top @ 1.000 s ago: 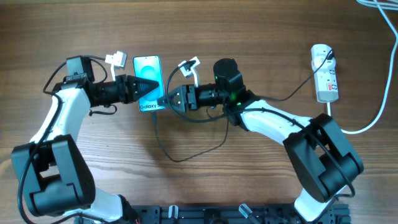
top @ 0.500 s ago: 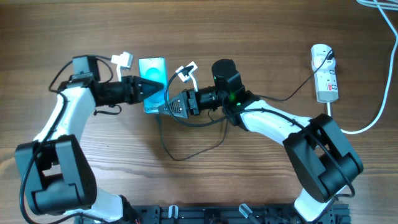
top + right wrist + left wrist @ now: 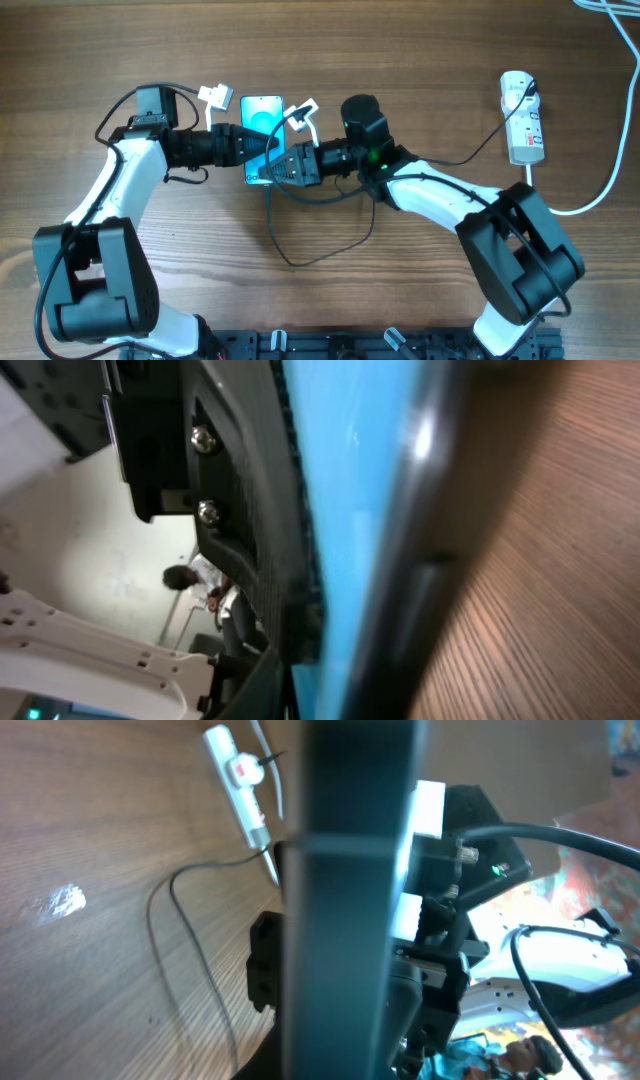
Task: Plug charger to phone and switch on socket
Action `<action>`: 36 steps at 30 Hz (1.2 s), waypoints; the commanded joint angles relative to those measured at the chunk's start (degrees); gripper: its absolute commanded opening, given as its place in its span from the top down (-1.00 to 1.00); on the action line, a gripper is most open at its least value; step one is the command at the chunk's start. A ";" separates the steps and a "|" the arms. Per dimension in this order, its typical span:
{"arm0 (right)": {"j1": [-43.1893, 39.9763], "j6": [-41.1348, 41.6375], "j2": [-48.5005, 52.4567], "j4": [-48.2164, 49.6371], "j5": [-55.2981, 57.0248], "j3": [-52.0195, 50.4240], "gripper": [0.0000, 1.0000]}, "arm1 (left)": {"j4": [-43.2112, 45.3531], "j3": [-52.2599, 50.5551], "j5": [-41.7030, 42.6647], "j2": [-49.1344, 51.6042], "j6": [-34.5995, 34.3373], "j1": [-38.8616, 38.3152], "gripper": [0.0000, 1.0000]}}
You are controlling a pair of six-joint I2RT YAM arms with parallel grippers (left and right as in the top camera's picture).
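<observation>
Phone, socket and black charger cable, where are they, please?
phone point(image 3: 262, 108), overhead view, top of its blue screen.
socket point(image 3: 524, 130), overhead view, middle of its white body.
charger cable point(image 3: 292, 263), overhead view, lowest bend of its loop.
</observation>
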 commanded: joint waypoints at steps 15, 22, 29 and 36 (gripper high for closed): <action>0.46 -2.19 0.44 0.07 1.64 0.87 0.91 | 0.96 -0.13 -4.76 -0.48 -0.72 0.09 -0.82; 0.35 -3.23 0.44 -3.21 3.45 0.87 0.91 | 1.77 -0.13 -7.74 -0.48 -0.72 0.09 -1.00; 0.00 -6.12 0.46 -10.97 9.20 0.87 0.91 | 2.01 -0.13 -10.16 -0.48 -0.72 0.09 -1.00; -0.02 -9.14 0.46 -17.44 15.76 0.87 0.91 | 2.64 -0.13 -15.04 -0.48 -0.74 0.09 -1.00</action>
